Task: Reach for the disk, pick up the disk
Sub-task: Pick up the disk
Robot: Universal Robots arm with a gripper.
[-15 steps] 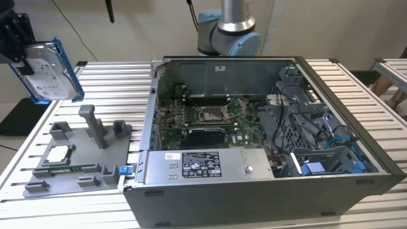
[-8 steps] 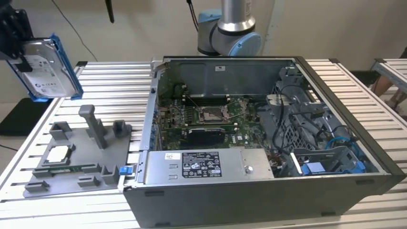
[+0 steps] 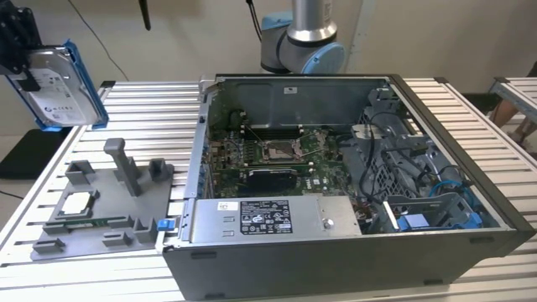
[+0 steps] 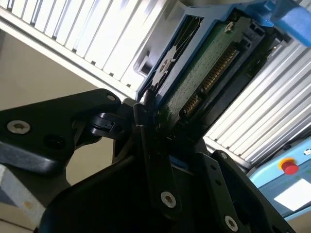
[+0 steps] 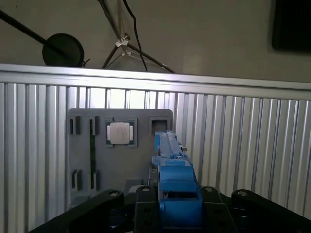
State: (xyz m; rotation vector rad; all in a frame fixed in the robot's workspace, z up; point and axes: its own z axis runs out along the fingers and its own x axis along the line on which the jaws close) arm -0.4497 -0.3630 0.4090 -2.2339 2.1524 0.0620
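**Disk Lifted and Clamped in Gripper**

The open computer case [image 3: 336, 264] stands on the slatted table [image 3: 143, 107], with a grey fixture tray [image 3: 109, 195] beside it. The disk [image 3: 63, 88] hangs upright, clear of the table, at the exterior view's left. The gripper [image 3: 27, 72] is clamped on it.

Handling judgement: the disk is rigid, dense and shock-sensitive. Hold it by the blue rails [image 5: 177, 184] and avoid the exposed circuit board [image 4: 204, 73].

I saw a plain beige wall [image 3: 436, 38] behind the ribbed aluminium surface [image 3: 143, 107], with a black cable [image 3: 251, 12] hanging down it. A second slatted table [image 3: 514, 94] stood at the exterior view's right edge. In the first wrist view, the pale floor [image 5: 218, 34] beyond the surface carried tripod legs [image 5: 121, 41] and a round black base [image 5: 62, 48].
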